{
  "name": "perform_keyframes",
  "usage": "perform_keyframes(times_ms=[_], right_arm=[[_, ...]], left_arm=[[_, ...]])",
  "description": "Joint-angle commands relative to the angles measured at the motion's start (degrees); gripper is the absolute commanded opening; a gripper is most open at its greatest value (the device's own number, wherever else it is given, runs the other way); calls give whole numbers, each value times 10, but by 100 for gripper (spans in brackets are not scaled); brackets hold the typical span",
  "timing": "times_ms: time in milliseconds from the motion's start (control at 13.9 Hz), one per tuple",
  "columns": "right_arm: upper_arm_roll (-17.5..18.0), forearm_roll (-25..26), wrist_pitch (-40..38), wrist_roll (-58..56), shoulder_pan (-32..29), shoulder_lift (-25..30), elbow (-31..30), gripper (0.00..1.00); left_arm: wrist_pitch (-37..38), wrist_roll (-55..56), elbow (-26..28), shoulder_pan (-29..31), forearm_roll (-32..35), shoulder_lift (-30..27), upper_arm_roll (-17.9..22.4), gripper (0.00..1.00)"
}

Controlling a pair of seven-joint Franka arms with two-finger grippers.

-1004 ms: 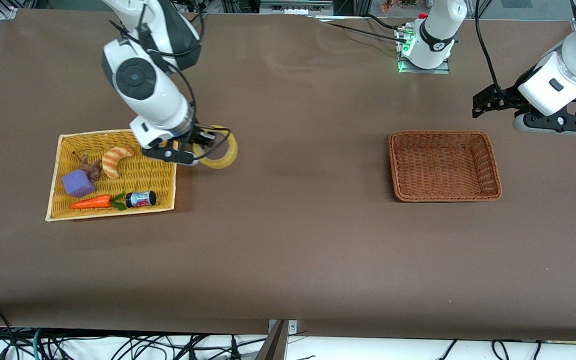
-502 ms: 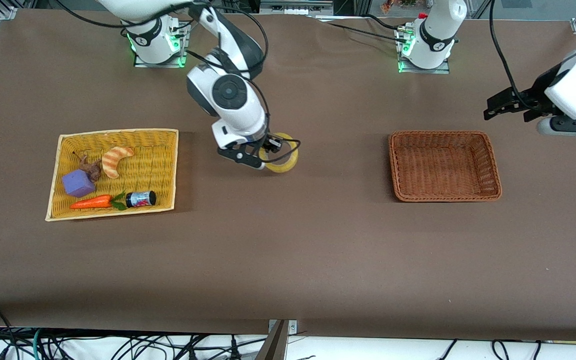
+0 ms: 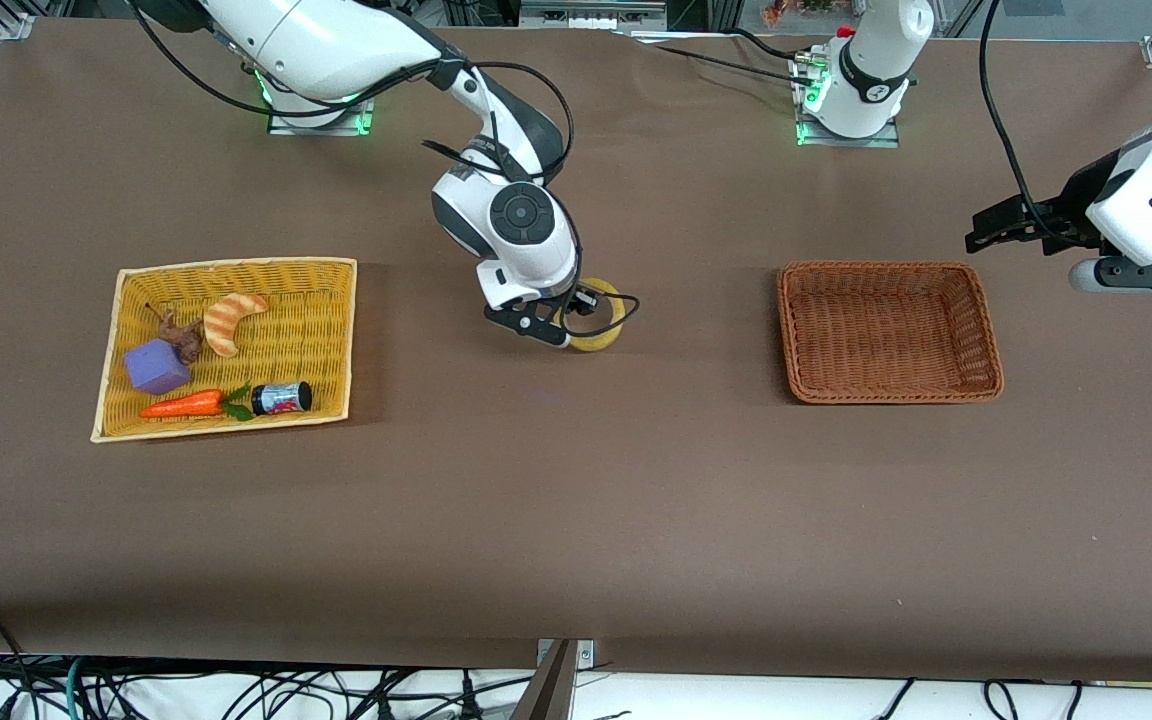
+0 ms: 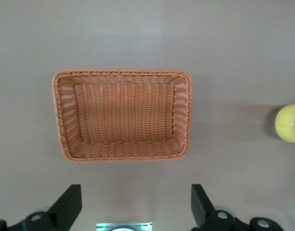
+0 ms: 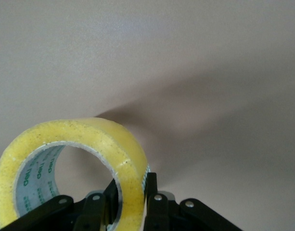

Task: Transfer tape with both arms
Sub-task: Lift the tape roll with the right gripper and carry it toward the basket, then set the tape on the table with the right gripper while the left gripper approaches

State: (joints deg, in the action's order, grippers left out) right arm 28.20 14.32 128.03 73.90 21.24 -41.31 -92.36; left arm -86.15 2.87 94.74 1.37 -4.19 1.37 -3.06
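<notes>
Though pinched in the right claw (image 3: 576,318), not yet anywhere near the brown basket (image 3: 886,268): tape (image 3: 608,338) up over bare table (image 3: 576,520), between the yellow basket (image 3: 236,264) and the brown one, about midway.

Looks like the carry-to-the-middle step, ahead of a handover or a set-down for the other arm.

Right claw (image 5: 133,192) closed down on one wall of the tape (image 5: 123,154), one finger inside the hole, one outside. Nothing else in its grip.

Left claw (image 3: 981,230) spread wide and empty, waiting over the table just past the brown basket toward the left arm's end. From its wrist, brown basket (image 4: 121,72) square below the open fingers (image 4: 70,204), tape (image 4: 289,124) only a yellow sliver at the edge.

Next move, at a guess: bring the tape within the left arm's reach, presenting a free stretch of wall away from the right claw's fingers, then a long reach in from the left arm.

No real long axis on a ring. Hole facing mostly upward, tipped somewhat; nearly a full circle from the front camera. Free part of the ring pointing toward the left arm's end.
</notes>
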Motion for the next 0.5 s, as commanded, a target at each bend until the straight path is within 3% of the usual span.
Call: perform_keyframes(times_ms=[0,143,287,359,430], right_arm=[[-3,33,5,11,6,-25,19,0],[-3,54,19,10,6,-32,19,0],[-11,72,19,10,6,-40,19,0],[-11,72,19,9,6,-41,19,37],[-12,70,20,11,6,-43,19,87]], left_arm=[[18,-9,-2,7,30,-1,-26,100],[14,1,15,3,33,3,-33,100],[-1,1,66,4,26,-4,-35,100],[-32,1,100,4,24,-14,-35,100],[-65,2,135,4,20,-25,-38,100]])
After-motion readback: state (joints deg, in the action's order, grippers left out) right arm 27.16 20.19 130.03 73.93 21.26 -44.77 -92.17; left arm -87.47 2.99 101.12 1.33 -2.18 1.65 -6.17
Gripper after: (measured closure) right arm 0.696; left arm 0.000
